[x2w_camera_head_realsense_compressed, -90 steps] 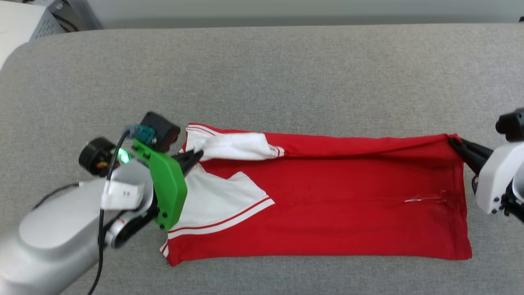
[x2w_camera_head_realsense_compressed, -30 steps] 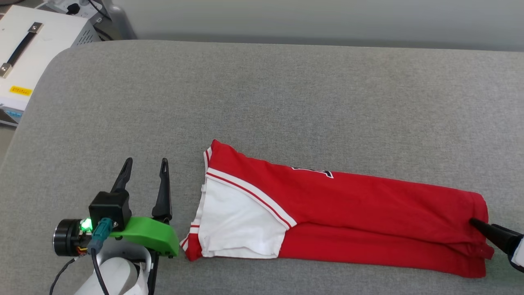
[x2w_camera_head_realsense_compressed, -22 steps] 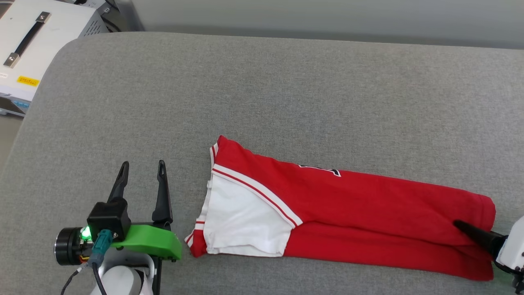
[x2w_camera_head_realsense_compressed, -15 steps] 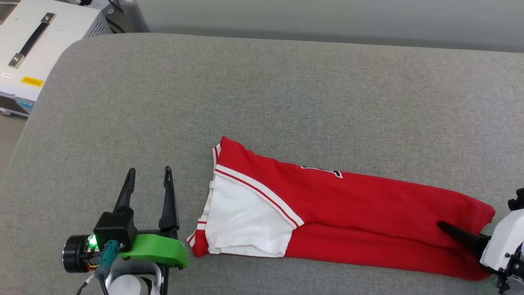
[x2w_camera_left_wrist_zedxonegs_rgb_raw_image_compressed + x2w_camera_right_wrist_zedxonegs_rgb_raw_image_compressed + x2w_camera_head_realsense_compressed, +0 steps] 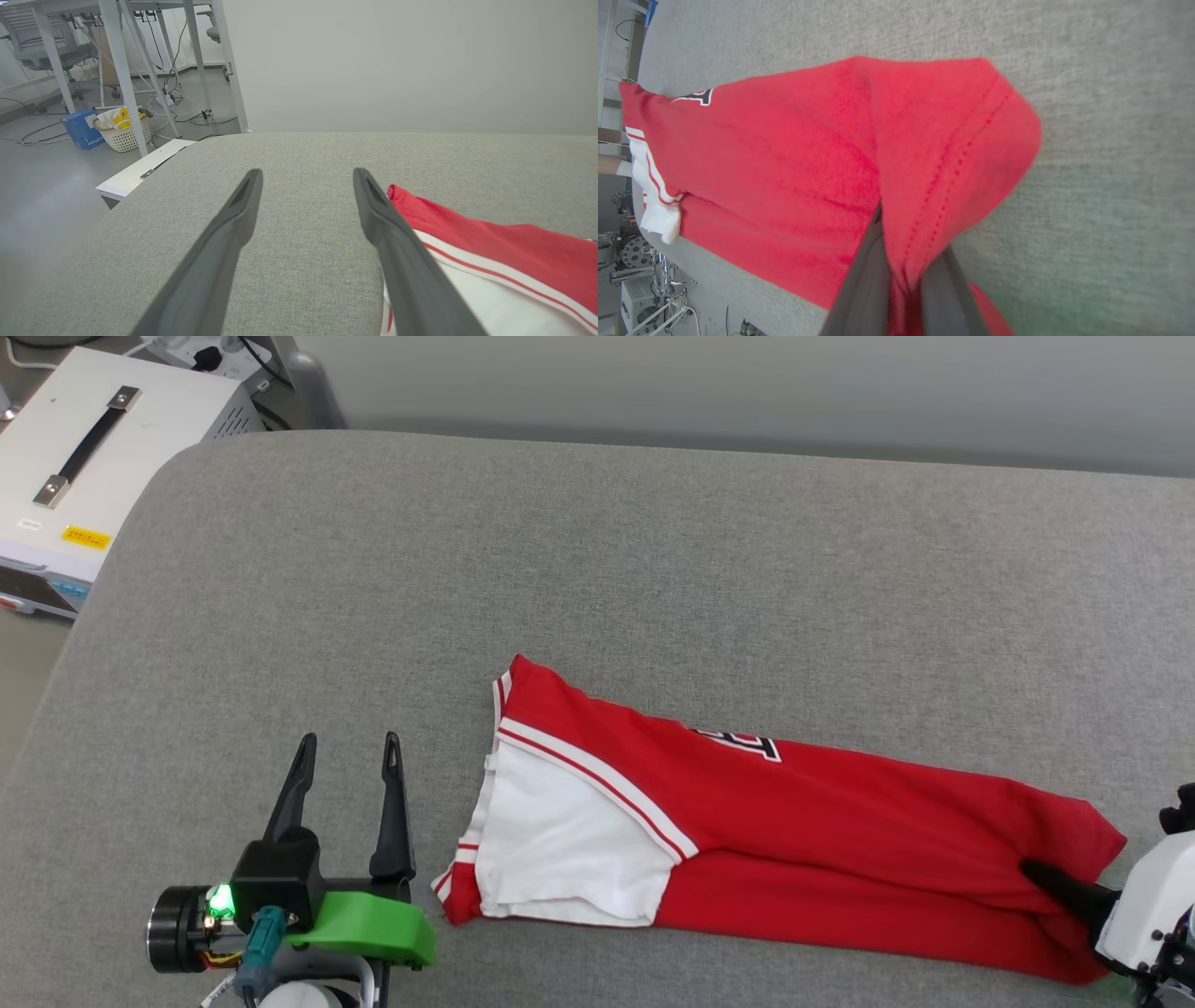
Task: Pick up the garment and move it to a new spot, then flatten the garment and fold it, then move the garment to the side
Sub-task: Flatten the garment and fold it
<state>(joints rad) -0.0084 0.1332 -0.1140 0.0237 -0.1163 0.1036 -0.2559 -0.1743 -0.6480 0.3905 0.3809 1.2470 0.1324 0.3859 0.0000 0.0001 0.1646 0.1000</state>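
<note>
Right tool [image 5: 1041, 877] closed, pinching garment [image 5: 794, 831] end; left tool [image 5: 348, 742] beside sleeve.

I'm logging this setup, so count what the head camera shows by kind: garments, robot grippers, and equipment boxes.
Garments: 1 (red jersey T-shirt with white sleeves)
Grippers: 2 (open left gripper with dark fingers; right gripper pinching the shirt's end)
Equipment boxes: 1 (white metal box with a black handle)
Total: 4
</note>
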